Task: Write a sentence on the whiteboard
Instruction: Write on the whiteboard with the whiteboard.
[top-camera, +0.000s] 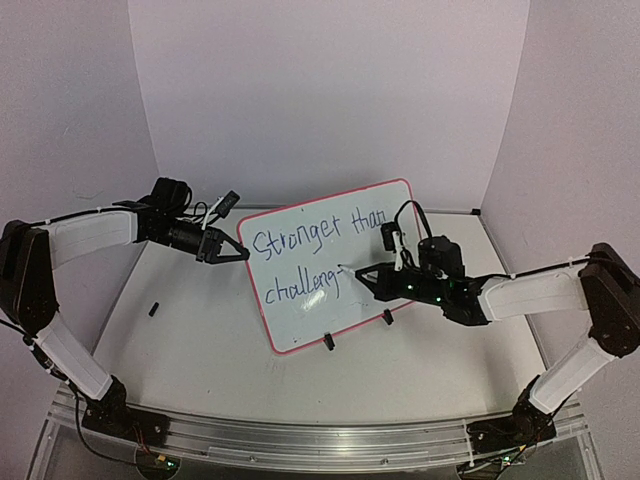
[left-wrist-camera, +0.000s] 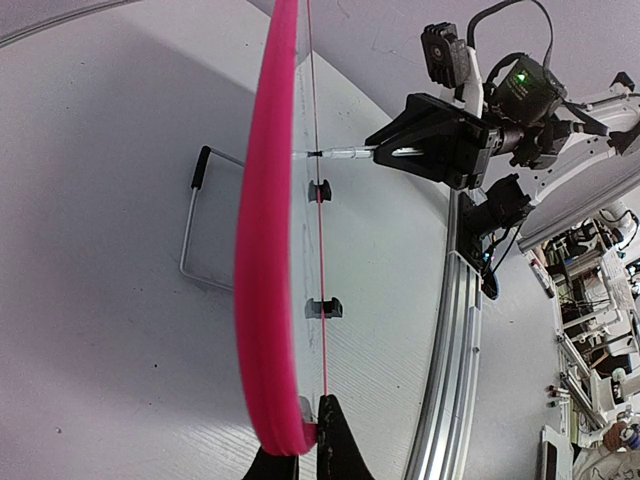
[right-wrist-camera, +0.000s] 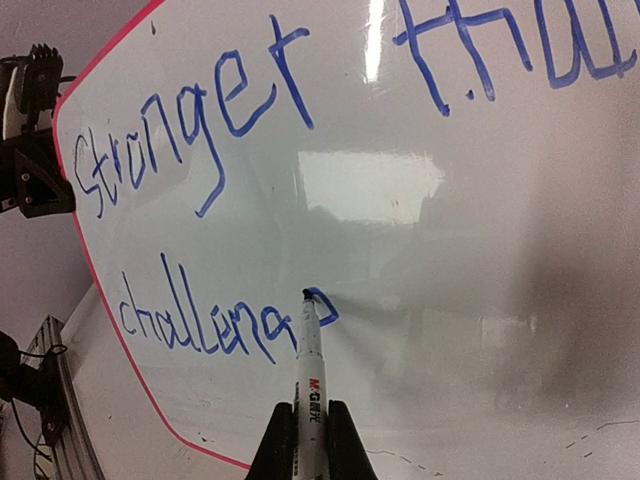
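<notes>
Reading your large white rectangular whiteboard (top-camera: 312, 326) with its thin red-pink rim, where would you put yourself in the sentence (top-camera: 300, 240)?

You are near the end of it; the blue handwritten lettering shows "Stronger than" on the upper line and "challeng" on the lower; a small loop, by my judgement the start of an "e", sits just at the tip of your white-barrelled marker pen (right-wrist-camera: 310, 372); so I take the step in hand to be that "e", with an "s" to follow.

And your two arms; what do they have?

Your right fingers (top-camera: 370, 281) are closed narrow on the barrel of the marker pen, its tip touching the board face at the right end of the lower line; your left fingers (top-camera: 231, 256) are clamped on the rim at the board's left edge, steadying it; the whiteboard stands on edge on two small black clip feet (top-camera: 328, 341) in the middle of the white bench (top-camera: 200, 360), between your arms.

What does your next move call for?

Close the loop and carry its tail out to the right; then make a short shift right for the "s"; there is bare board beyond the tip, so room is no worry. Press lightly; the board rests only on its feet, the wire stand behind it and your left grip, and a hard push could rock it.
</notes>
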